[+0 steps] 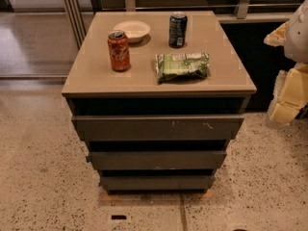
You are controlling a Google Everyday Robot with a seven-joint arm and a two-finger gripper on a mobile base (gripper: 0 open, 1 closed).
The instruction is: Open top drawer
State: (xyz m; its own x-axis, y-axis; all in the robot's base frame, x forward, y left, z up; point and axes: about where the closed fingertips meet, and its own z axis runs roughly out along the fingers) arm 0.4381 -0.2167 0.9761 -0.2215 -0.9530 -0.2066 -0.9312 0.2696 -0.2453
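Here: gripper [288, 97] at right edge, apart from top drawer [158, 128]; gripper open and empty.

The top drawer [158, 127] is flat dark grey-brown with small pale scratch marks; the middle drawer front [156, 160] and bottom drawer front [156, 182] share that grey-brown; the worktop [96, 76] is plain beige; the soda can [119, 51] orange-red; the second can [177, 30] blue-black; the bowl [132, 30] cream-white; the packet [182, 66] green with white print; the floor [38, 177] pale, dark-speckled; the tool [288, 97], at the right edge, cream-yellow.
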